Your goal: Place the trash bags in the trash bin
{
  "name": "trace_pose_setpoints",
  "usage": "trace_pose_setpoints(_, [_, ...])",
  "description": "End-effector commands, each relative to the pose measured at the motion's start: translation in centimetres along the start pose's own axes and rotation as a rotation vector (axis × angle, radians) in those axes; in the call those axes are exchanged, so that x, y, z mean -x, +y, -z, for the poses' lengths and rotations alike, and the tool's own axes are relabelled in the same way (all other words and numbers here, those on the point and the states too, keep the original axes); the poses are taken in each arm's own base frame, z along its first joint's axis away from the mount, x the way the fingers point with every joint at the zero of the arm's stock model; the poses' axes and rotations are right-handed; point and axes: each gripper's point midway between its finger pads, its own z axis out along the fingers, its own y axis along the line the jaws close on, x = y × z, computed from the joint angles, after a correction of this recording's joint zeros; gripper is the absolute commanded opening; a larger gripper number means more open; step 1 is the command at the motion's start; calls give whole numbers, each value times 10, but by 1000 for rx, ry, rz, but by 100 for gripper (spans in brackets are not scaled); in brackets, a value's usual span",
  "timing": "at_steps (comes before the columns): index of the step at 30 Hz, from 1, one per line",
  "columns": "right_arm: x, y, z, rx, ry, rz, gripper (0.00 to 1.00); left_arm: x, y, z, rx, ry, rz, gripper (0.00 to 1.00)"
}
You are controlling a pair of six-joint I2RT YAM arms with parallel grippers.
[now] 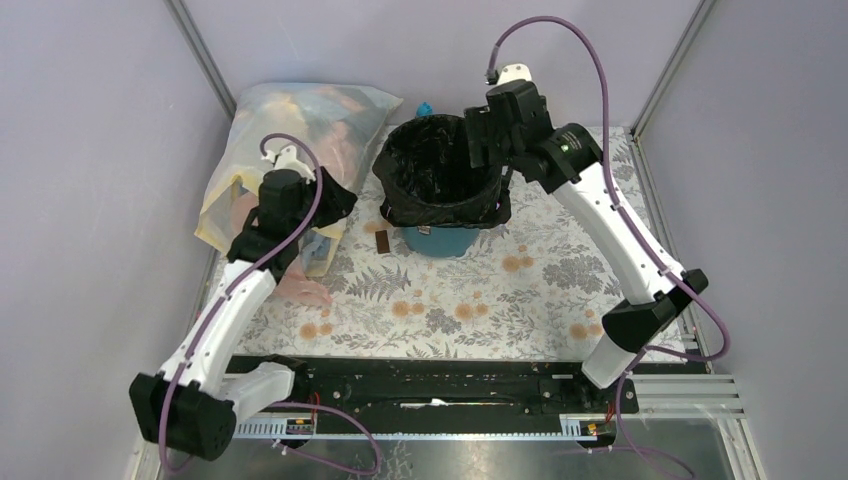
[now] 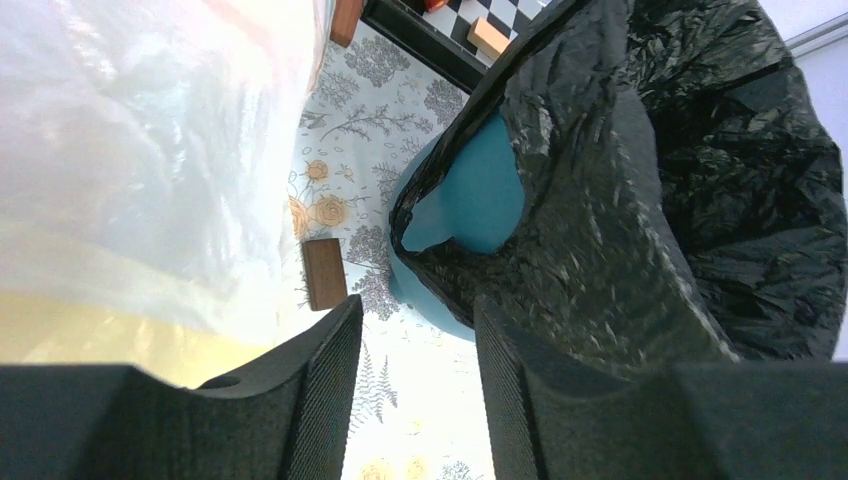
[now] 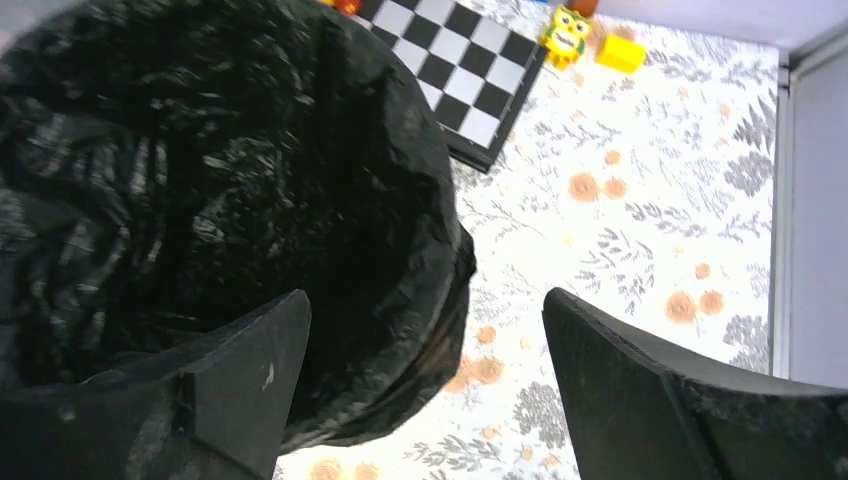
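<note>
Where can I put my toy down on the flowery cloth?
The big bare patch is the flowery cloth in front of the trash bin, up to the black rail. There is a smaller one between the bin and the right arm. It's crowded at the back left, by the clothes bag and brown block.

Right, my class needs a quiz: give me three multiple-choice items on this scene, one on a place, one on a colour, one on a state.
1. Where is the bag relative to the bin? A flat beside it; B lining it, edge over the rim; C crumpled behind it.
2. What colour is the bin? A red; B teal; C white.
3. How do the right gripper's jaws stand? A shut on the bag; B shut, empty; C open, empty.
1 B: black plastic fills the bin and drapes its rim.
2 B: teal shows below the bag.
3 C: the wrist view shows them wide apart, gripping nothing.
</note>
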Motion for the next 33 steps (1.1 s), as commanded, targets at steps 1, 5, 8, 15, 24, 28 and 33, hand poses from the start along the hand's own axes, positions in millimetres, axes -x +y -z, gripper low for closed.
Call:
trace_pose_setpoints(1, [-8, -24, 8, -64, -30, -81, 94, 16, -1, 32, 16, -78, -24, 50])
trace_pose_setpoints(5, [-22, -25, 13, -38, -53, -132, 99, 14, 8, 54, 41, -120, -27, 62])
trace_pose_setpoints(8, [-31, -27, 12, -27, -61, -163, 100, 9, 14, 65, 48, -138, -17, 73])
trace_pose_setpoints(15, [-25, -24, -4, 8, -69, -268, 94, 3, 16, 77, 31, -157, 9, 88])
trace_pose_setpoints(24, [-31, -37, -20, -91, -70, -371, 94, -7, 32, 80, 73, -173, 4, 98])
trace_pose_setpoints(28, [-48, -61, -5, -127, -176, -382, 97, -21, 34, 74, 54, -138, 15, 99])
trace_pose_setpoints(33, [-69, -99, 27, -219, -319, -378, 100, -33, 36, 66, 25, -121, 7, 99])
